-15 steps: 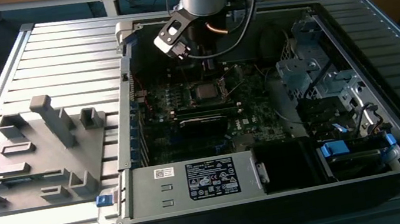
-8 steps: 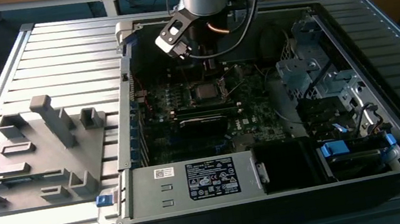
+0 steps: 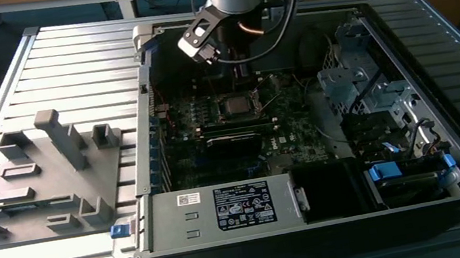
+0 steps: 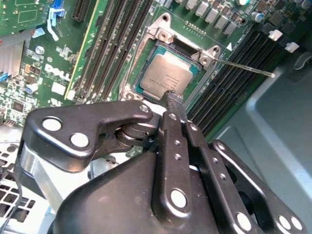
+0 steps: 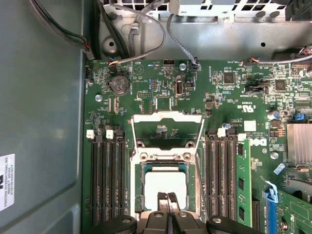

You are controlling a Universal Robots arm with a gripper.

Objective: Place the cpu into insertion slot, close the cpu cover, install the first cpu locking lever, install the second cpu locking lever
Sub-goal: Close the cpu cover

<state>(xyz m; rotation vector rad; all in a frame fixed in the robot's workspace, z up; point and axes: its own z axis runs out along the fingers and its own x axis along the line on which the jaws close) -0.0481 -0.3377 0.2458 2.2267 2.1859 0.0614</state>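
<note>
The cpu (image 5: pixel 165 185) lies flat in the insertion slot (image 5: pixel 138 187), its silvery top showing; it also shows in the second wrist view (image 4: pixel 165 73). Beyond it, the cpu cover (image 5: pixel 168 117) is swung open, and green board shows through its window. My gripper (image 5: pixel 168 199) hovers over the near edge of the cpu with its fingers pressed together and nothing between them. In the exterior view my gripper (image 3: pixel 238 73) hangs above the slot (image 3: pixel 236 105), inside the open computer case. A thin metal lever (image 4: pixel 243 66) sticks out sideways from the socket frame.
Long black memory slots (image 5: pixel 105 180) flank the socket on both sides. Cables (image 5: pixel 146 19) and drive cages (image 3: pixel 360 82) crowd the case's far parts. A grey fixture plate (image 3: pixel 47 184) with upright blocks sits on the slatted table at the exterior view's left.
</note>
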